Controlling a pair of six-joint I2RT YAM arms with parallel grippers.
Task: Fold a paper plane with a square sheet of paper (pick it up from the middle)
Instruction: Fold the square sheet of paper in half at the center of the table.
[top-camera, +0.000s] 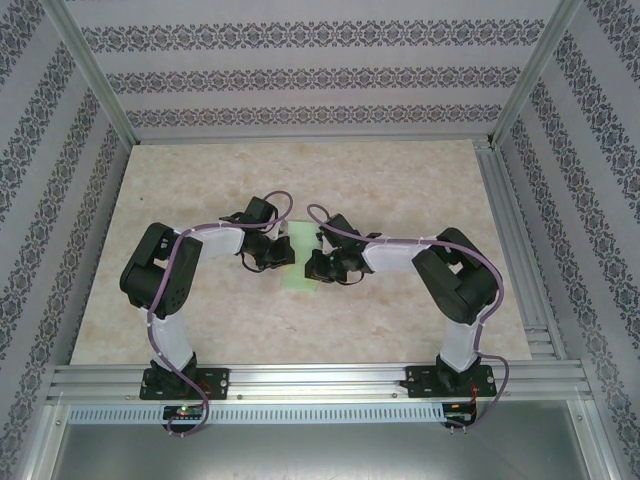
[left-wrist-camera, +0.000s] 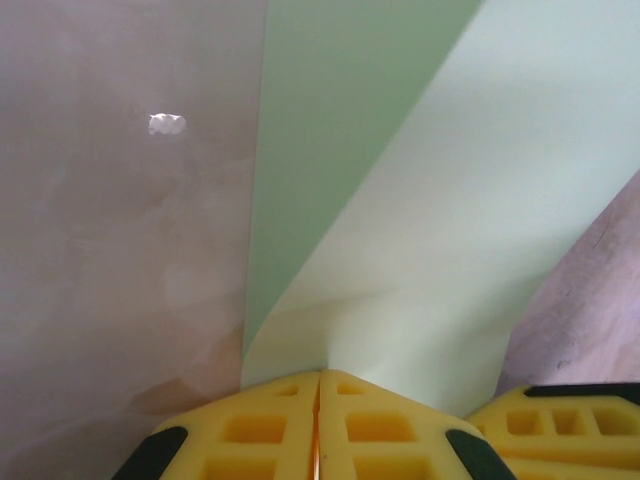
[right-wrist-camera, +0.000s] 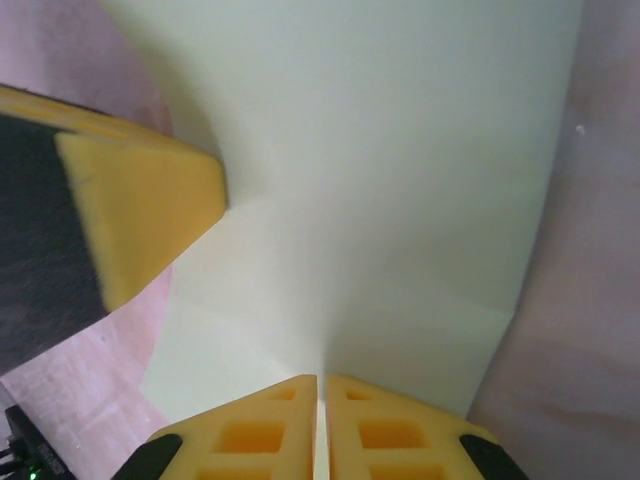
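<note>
Left gripper (top-camera: 273, 256): fingers pressed together, clamped on an edge of the paper (top-camera: 301, 274). In the left wrist view the yellow pads (left-wrist-camera: 265, 425) meet at a seam where the paper enters, and a paler flap (left-wrist-camera: 450, 220) overlaps a darker green strip. Right gripper (top-camera: 320, 266): pads (right-wrist-camera: 385, 430) likewise closed on the paper's edge, opposite the left fingertip (right-wrist-camera: 140, 210). The paper lies mid-table (top-camera: 200, 310), between the two grippers and touching both.
</note>
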